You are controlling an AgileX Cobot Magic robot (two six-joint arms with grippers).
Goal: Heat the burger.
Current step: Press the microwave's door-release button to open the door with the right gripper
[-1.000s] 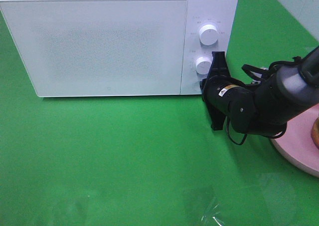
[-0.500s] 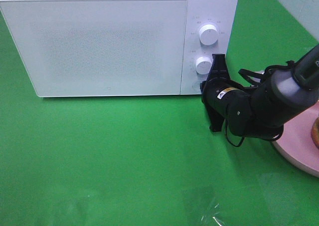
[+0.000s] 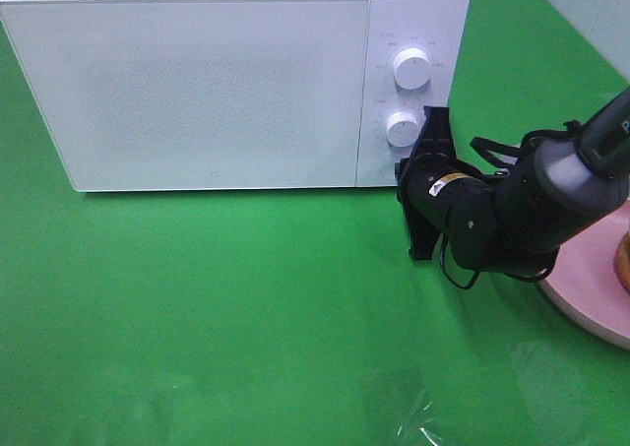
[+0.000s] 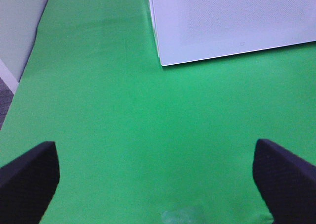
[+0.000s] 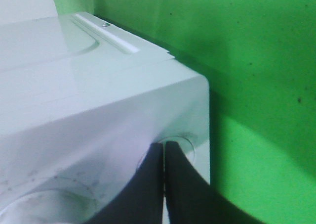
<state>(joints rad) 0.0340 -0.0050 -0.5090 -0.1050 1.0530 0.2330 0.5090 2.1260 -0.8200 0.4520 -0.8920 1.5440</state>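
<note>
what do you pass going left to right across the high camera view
microwave door → right end effector, shut, at the microwave's lower right corner → pink plate → sliver of the burger at the frame's right edge

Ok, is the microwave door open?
No, the door lies shut in the high view, flush with the panel beside it.

The right gripper (image 3: 402, 173) meets the white microwave (image 3: 217, 92) front, knobs (image 3: 402, 128) just above it, pink plate (image 3: 591, 288) behind.
</note>
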